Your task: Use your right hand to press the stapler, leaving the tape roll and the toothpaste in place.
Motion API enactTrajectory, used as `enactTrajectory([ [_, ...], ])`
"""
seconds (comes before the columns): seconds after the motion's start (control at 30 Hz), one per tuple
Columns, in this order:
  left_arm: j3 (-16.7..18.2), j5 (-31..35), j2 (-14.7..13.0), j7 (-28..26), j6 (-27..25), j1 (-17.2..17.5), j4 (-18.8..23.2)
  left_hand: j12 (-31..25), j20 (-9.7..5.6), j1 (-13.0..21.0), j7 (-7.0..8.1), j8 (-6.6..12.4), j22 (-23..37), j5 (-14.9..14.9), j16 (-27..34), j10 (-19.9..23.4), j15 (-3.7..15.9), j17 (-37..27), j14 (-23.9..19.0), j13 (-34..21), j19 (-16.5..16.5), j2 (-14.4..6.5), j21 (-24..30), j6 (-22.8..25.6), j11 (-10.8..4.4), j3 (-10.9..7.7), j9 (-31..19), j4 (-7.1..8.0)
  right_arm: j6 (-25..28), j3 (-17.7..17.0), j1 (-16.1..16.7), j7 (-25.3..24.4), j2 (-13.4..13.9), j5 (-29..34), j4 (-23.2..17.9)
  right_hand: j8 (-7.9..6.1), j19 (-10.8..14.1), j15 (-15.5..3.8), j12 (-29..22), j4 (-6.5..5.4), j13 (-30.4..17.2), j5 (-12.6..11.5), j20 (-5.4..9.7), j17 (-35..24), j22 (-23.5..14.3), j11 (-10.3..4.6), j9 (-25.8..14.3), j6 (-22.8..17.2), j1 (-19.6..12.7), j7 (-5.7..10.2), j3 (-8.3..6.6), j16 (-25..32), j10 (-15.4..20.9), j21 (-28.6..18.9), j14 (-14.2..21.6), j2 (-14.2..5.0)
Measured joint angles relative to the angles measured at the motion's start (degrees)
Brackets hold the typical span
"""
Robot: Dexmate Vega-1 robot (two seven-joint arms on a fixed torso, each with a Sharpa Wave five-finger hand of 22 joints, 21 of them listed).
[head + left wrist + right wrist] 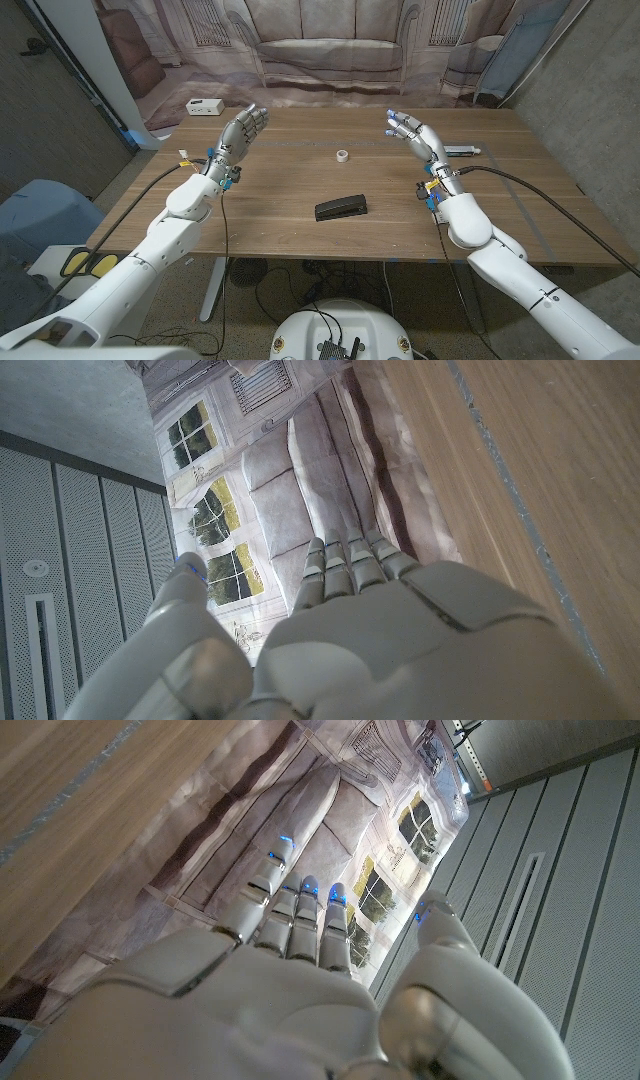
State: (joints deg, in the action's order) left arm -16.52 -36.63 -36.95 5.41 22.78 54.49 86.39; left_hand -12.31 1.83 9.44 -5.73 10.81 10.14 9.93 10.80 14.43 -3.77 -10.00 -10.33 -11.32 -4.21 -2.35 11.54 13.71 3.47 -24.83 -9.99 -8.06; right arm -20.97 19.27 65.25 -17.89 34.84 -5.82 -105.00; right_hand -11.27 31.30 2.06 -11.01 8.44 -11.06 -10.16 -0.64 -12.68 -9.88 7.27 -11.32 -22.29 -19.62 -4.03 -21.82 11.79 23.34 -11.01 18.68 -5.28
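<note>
A black stapler (341,208) lies near the middle of the wooden table (300,180), toward the front edge. A small white tape roll (342,155) sits farther back, in line with the stapler. A toothpaste tube (461,151) lies at the back right, just behind my right hand. My right hand (415,136) is raised above the table's right side, fingers apart, holding nothing, well right of and behind the stapler. My left hand (240,133) is raised over the left side, fingers apart and empty. The wrist views show the palms of my left hand (400,650) and right hand (260,1000).
A white power strip (204,106) lies at the table's back left corner. A printed backdrop of a sofa (330,45) hangs behind the table. Cables run along both forearms. Bare wood surrounds the stapler on every side.
</note>
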Motion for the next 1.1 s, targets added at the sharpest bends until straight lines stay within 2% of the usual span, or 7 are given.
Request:
enactTrajectory([
  [0.03, 0.0, 0.0, 0.0, 0.0, 0.0, 0.0, 0.0, 0.0, 0.0, 0.0, 0.0, 0.0, 0.0, 0.0, 0.0, 0.0, 0.0, 0.0, 0.0, 0.0, 0.0, 0.0, 0.0, 0.0, 0.0, 0.0, 0.0, 0.0, -0.5, -0.2, -0.1, 1.2, -0.3, -3.4, 0.4, 0.0, 0.0, 0.09, 0.0, 0.0, 0.0, 0.0, 0.0, 0.0, 0.0, 0.02, 0.0, 0.0, 0.0, -0.15, 0.0, 0.0, 0.0, 0.0, -0.1, 0.0],
  [0.13, 0.0, 0.0, 0.0, 0.2, 0.0, 0.0, 0.0, 0.0, 0.0, 0.0, 0.0, 0.0, 0.0, 0.0, 0.0, 0.0, 0.0, 0.0, 0.0, 0.0, 0.0, 0.0, 0.0, 0.0, 0.0, 0.0, 0.0, 0.0, -0.5, -0.4, -0.3, 1.2, -0.8, -3.4, 0.9, 0.0, 0.0, 0.2, 0.0, -0.23, 0.0, 0.2, 0.0, 0.0, 0.0, 0.02, 0.0, 0.0, 0.0, -0.19, 0.24, 0.0, 0.0, 0.0, -0.2, 0.0],
  [0.3, -0.2, -0.1, 0.1, 0.9, -0.2, -1.2, -0.8, 0.0, 0.0, 0.0, 0.0, 0.0, 0.0, 0.0, 0.0, 0.0, 0.0, 0.0, 0.0, 0.0, 0.0, 0.0, 0.0, 0.0, 0.0, 0.0, 0.0, 0.0, -0.6, -1.0, -0.4, 3.7, -1.4, -11.2, 1.5, 0.0, -0.6, 0.6, 0.0, -0.4, 0.0, 0.2, -0.16, 0.0, 0.0, 0.24, 0.1, 0.2, 0.3, -0.4, 0.4, 0.0, -0.2, 0.2, -0.6, 0.31],
  [0.47, -0.2, -0.4, 0.1, 1.6, -0.2, -1.2, -0.8, 0.0, 0.0, 0.0, 0.0, 0.0, 0.0, 0.0, 0.0, 0.0, 0.0, 0.0, 0.0, 0.0, 0.0, 0.0, 0.0, 0.0, 0.0, 0.0, 0.0, 0.0, -0.6, -1.5, -0.8, 3.7, -1.5, -11.2, 2.4, 0.0, -1.0, 0.91, 0.0, -0.73, 0.0, 0.2, -0.4, -0.3, 0.0, 0.54, 0.1, 0.3, 0.7, -0.49, 0.73, 0.0, -0.5, 0.2, -0.9, 0.71],
  [0.53, -0.7, -0.4, 0.9, 1.7, -0.1, -2.4, -2.0, 0.0, 0.0, 0.0, 0.0, 0.0, 0.0, 0.0, 0.0, 0.0, 0.0, 0.0, 0.0, 0.0, 0.0, 0.0, 0.0, 0.0, 0.0, 0.0, 0.0, 0.0, -0.1, -1.5, -1.1, 5.7, -1.6, -15.7, 2.9, 0.0, -1.4, 0.91, 0.0, -0.87, 0.0, 0.2, -0.3, -0.3, 0.0, 0.62, 0.1, 0.3, 1.1, -0.49, 0.87, 0.0, -0.6, 0.4, -0.9, 0.75],
  [0.93, -0.6, -0.3, 0.6, 1.1, -0.5, -2.5, -1.7, 0.0, 0.0, 0.0, 0.0, 0.0, 0.0, 0.0, 0.0, 0.0, 0.0, 0.0, 0.0, 0.0, 0.0, 0.0, 0.0, 0.0, 0.0, 0.0, 0.0, 0.0, 0.2, -1.4, -2.8, 8.8, -2.2, -21.0, 5.7, 0.0, -2.9, 1.31, 0.0, -1.22, 0.0, 0.2, -0.58, -0.3, 0.0, 0.71, 0.1, 0.6, 2.2, -0.79, 1.7, -0.2, -1.2, 0.4, -1.9, 0.98],
  [1.1, -0.5, -0.3, 0.6, 1.0, -0.7, -2.5, -1.6, 0.0, 0.0, 0.0, 0.0, 0.0, 0.0, 0.0, 0.0, 0.0, 0.0, 0.0, 0.0, 0.0, 0.0, 0.0, 0.0, 0.0, 0.0, 0.0, 0.0, 0.0, 0.3, -1.4, -3.2, 9.3, -2.5, -22.4, 6.6, -0.84, -3.1, 1.62, 0.0, -1.51, 0.0, 0.2, -0.39, -0.5, 0.0, 0.81, 0.0, -2.4, 3.3, -1.73, 2.46, -0.3, -1.5, 0.4, -2.2, 1.58],
])
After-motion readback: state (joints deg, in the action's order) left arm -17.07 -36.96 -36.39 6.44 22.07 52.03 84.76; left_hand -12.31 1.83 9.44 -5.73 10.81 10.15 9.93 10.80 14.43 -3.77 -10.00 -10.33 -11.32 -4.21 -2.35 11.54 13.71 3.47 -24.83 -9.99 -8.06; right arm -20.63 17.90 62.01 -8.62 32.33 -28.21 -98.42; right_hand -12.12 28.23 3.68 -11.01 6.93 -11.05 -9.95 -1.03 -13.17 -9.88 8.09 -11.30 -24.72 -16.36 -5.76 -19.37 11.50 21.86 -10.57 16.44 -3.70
